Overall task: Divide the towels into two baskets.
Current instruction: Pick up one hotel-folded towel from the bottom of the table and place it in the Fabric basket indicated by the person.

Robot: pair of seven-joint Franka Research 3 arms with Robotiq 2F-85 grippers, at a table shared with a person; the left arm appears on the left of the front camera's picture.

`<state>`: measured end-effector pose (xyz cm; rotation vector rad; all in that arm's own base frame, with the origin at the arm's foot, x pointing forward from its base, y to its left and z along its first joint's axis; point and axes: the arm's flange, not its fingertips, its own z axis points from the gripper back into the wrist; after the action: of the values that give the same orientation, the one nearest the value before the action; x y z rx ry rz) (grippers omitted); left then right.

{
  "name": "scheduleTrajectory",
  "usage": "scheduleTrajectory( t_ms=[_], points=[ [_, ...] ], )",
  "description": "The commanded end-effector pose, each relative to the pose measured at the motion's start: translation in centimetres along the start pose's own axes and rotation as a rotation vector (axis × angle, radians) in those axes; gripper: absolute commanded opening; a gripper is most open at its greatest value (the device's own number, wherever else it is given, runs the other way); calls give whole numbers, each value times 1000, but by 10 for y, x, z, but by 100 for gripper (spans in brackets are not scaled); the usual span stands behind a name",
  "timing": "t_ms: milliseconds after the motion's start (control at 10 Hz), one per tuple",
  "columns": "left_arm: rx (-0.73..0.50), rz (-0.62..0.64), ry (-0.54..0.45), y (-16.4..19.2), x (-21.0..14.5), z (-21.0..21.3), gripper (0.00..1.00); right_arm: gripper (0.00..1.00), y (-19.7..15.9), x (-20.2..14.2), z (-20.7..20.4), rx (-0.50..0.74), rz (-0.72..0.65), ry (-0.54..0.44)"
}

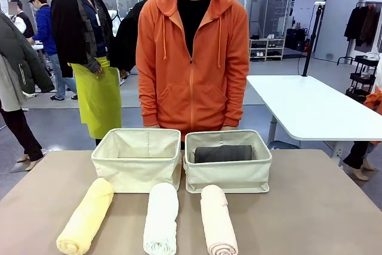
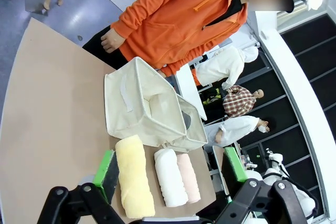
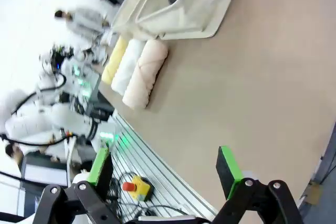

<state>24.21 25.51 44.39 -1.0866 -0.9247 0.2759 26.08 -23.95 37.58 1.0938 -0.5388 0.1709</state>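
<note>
Both arms hang above the beige worktop (image 1: pixel 310 207), the left jaws and right jaws alike spread wide and gripping nothing. Just ahead of the left jaws three rolled towels lie side by side: the yellow towel (image 2: pixel 134 179) by one green pad, the white towel (image 2: pixel 169 178) and pink-beige towel (image 2: pixel 188 178) between the pads. Beyond stand the near basket (image 2: pixel 134 100) and the far basket (image 1: pixel 230 177), which holds the dark grey towel (image 1: pixel 222 153). A person in an orange hoodie (image 1: pixel 191 58) stands behind them in a bright hall.
</note>
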Motion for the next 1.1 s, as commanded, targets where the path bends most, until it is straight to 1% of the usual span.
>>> scheduleTrajectory(
  t_ms=[0, 100, 200, 300, 1000],
  points=[
    [-18, -1, -9, -1, 1, 2, 100, 100, 7, -20, -2, 18, -69, -132],
    [-18, -1, -9, -1, 1, 2, 100, 100, 3, -27, -1, 5, -88, -148],
    [-18, -1, -9, -1, 1, 2, 100, 100, -2, -21, -7, -17, -46, -120],
    [-18, -1, -9, -1, 1, 2, 100, 100, -5, -30, 8, 7, -66, -101],
    [-18, -1, -9, -1, 1, 2, 100, 100, -5, -30, 8, 7, -66, -101]
  ],
)
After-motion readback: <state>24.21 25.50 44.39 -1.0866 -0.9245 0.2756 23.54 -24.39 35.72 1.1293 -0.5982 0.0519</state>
